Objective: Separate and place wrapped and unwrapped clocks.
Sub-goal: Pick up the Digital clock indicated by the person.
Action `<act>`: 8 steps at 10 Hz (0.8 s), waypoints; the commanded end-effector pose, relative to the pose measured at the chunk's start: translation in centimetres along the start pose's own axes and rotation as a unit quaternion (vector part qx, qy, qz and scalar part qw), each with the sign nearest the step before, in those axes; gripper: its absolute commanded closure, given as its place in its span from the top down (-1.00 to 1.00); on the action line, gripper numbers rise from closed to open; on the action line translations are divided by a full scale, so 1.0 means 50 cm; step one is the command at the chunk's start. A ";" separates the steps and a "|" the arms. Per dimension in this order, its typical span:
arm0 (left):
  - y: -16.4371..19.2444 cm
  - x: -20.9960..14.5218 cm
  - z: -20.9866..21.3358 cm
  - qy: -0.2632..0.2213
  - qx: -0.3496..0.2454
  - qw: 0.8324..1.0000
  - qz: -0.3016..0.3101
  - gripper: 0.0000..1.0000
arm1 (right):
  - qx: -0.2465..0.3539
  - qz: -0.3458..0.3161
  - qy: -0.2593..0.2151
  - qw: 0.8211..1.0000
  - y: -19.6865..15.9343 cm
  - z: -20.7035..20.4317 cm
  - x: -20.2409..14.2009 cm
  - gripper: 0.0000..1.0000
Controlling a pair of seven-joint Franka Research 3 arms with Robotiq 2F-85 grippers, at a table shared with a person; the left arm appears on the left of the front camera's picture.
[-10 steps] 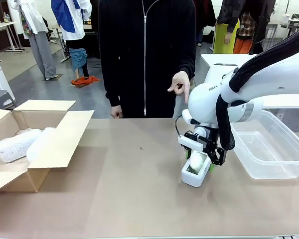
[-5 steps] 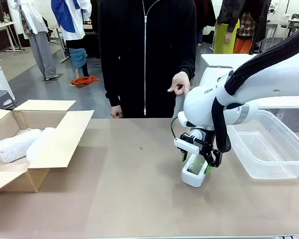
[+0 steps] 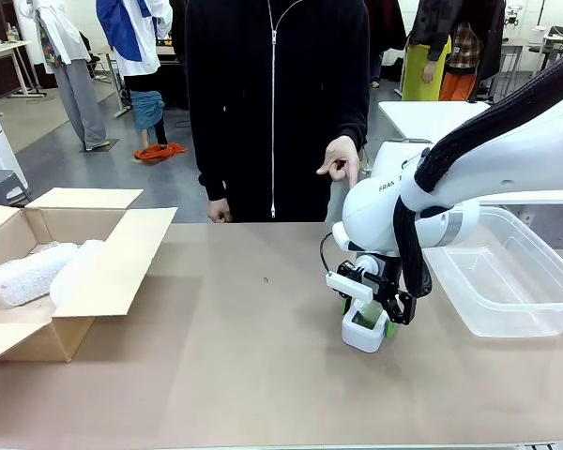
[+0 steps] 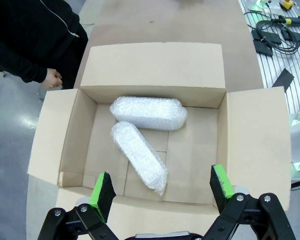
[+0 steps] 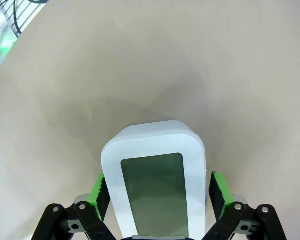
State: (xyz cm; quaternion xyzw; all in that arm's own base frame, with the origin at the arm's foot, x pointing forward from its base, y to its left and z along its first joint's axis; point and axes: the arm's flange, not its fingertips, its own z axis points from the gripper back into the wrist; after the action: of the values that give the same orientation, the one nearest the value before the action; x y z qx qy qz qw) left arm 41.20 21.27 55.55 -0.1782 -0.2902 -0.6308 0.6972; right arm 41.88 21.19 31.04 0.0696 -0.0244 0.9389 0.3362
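left wrist: two wrapped bundles (image 4: 140,132) in box (image 4: 250,135)

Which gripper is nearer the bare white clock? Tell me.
Right. The right gripper straddles the white clock, open jaws either side. The left gripper hovers open above the cardboard box, far off.

2 wrapped bundles (image 4: 149,113) (boxed), 1 clock (image 5: 154,179)

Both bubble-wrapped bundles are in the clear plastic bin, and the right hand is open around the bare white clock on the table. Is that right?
Not quite. The two bubble-wrapped bundles lie in the open cardboard box, as the left wrist view shows; the clear plastic bin holds neither. The rest stands: the right hand is open with its fingers on either side of the bare white clock on the table.
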 end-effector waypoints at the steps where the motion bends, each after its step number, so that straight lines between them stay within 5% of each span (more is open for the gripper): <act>1: -0.008 -0.002 0.000 -0.001 -0.002 1.000 -0.013 1.00 | -0.015 0.003 0.016 1.000 -0.004 -0.004 0.002 1.00; 2: -0.008 -0.002 0.000 -0.001 -0.002 1.000 -0.013 1.00 | -0.009 0.003 0.016 1.000 -0.010 -0.004 -0.001 1.00; 3: -0.008 -0.002 0.000 -0.001 -0.002 1.000 -0.013 1.00 | 0.000 -0.015 0.022 1.000 -0.006 0.001 -0.003 0.60; 4: -0.008 -0.002 0.000 -0.001 -0.002 1.000 -0.013 1.00 | 0.002 -0.015 0.026 1.000 -0.006 0.000 -0.005 0.60; 5: -0.008 -0.002 0.000 -0.001 -0.002 1.000 -0.013 1.00 | 0.003 -0.013 0.028 1.000 -0.006 0.000 -0.005 0.20; 6: -0.008 -0.002 0.000 -0.001 -0.002 1.000 -0.013 1.00 | 0.005 -0.011 0.028 1.000 -0.006 0.001 -0.006 0.50; 7: -0.008 -0.002 0.000 -0.001 -0.002 1.000 -0.013 1.00 | 0.008 -0.011 0.028 1.000 -0.006 0.002 -0.006 -0.20; 8: -0.008 -0.002 0.000 -0.001 -0.002 1.000 -0.013 1.00 | 0.019 -0.024 0.033 0.999 -0.007 0.006 -0.008 0.10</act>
State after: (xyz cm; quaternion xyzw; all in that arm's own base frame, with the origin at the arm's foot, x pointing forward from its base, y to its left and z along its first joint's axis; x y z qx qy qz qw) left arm 41.20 21.27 55.55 -0.1782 -0.2902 -0.6309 0.6971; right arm 42.11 21.28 31.30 0.0574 -0.0206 0.9368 0.3444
